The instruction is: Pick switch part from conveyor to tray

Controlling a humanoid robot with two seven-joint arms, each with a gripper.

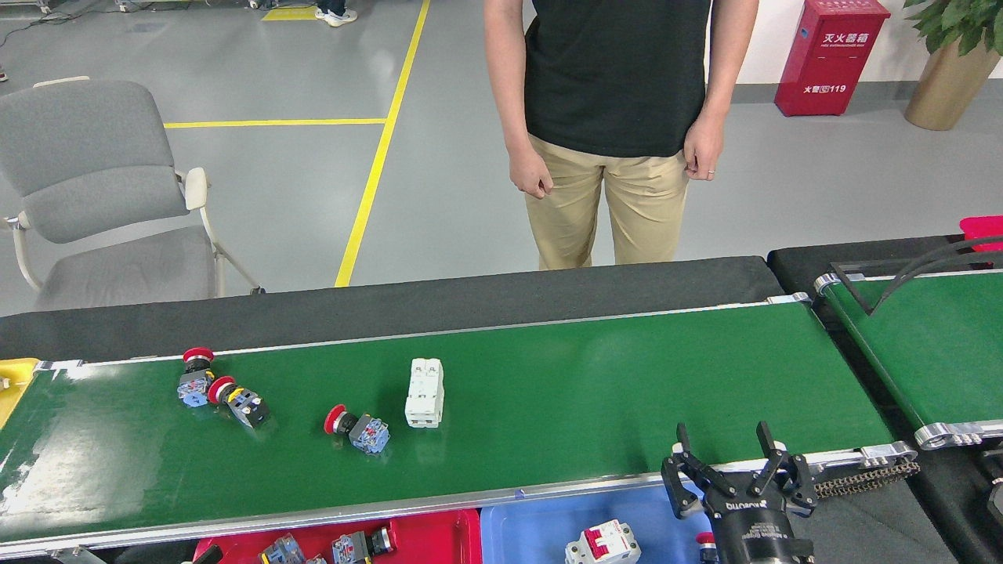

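The conveyor (548, 392) runs wide across the view, glossy green between silver rails, with a person (619, 117) standing behind it. Below its near rail sit a blue tray (533, 529) and a red tray (439, 536). The right claw (735, 464) hovers at the near rail above the blue tray, fingers spread apart, holding nothing. On the belt lies a white breaker (425, 392), and left of it three red-capped switch parts: one alone (356, 428), two touching farther left (235, 399) (194, 374). A red-and-white breaker (602, 544) rests in the blue tray; the red tray holds what look like more switch parts (356, 544). The left claw is out of sight.
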